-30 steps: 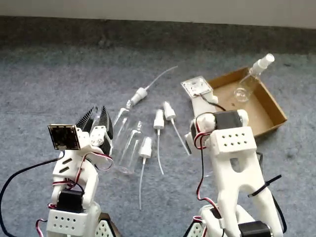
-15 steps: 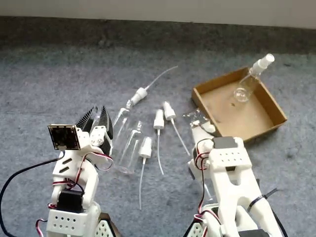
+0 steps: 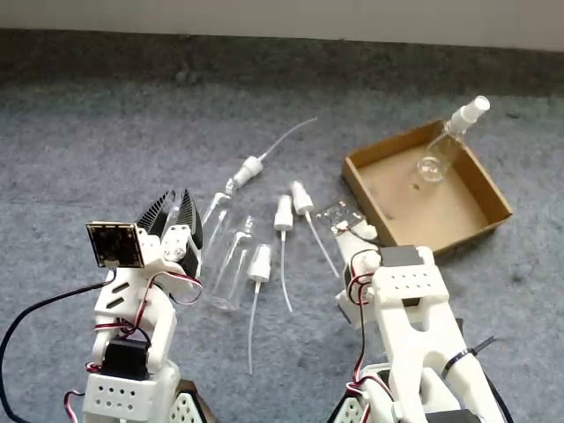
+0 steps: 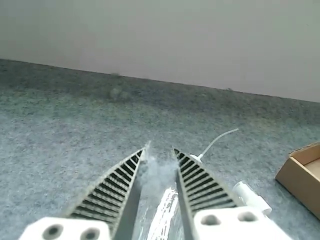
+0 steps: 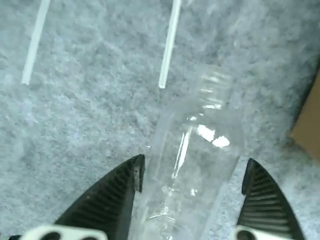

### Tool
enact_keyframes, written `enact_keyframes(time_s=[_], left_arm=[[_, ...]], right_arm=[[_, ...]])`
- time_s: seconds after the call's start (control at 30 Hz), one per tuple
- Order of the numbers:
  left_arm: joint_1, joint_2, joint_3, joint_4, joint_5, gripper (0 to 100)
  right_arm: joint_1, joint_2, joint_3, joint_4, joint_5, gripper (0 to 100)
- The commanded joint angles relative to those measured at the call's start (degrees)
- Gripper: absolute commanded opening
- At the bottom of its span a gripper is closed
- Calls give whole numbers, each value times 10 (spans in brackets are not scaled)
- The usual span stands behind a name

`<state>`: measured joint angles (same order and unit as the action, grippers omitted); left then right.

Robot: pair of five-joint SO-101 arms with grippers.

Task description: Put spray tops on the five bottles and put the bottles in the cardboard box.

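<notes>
My R gripper (image 5: 194, 161) is spread wide, straddling lying bottle (image 5: 200, 145) just beside cardboard box (image 3: 454, 233). Bottle's long axis runs w/ the jaw gap, neck pointing away; R arm nearer. L gripper (image 4: 160, 150) looks clamped on 2nd bottle (image 4: 162, 212).

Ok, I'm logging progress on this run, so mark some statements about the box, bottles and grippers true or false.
1. The cardboard box holds one capped bottle. True.
2. The right gripper is shut on a spray top. False: it is open, astride a bare bottle lying on the carpet.
3. The left gripper grips a clear bottle. True.
4. Every spray top is fitted. False: loose spray tops lie on the carpet.
</notes>
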<state>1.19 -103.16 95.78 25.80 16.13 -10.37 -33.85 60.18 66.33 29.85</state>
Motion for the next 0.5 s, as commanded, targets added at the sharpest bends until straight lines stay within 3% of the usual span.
enact_keyframes(time_s=[0.0,0.23,0.47], left_arm=[[10,-11,6,-11,-7,53],[10,-11,5,-11,-7,53],[10,-11,5,-11,-7,53]], right_arm=[[4,-22,-4,-13,8,266],[-47,-15,-2,-62,4,266],[-49,-14,3,-73,4,265]])
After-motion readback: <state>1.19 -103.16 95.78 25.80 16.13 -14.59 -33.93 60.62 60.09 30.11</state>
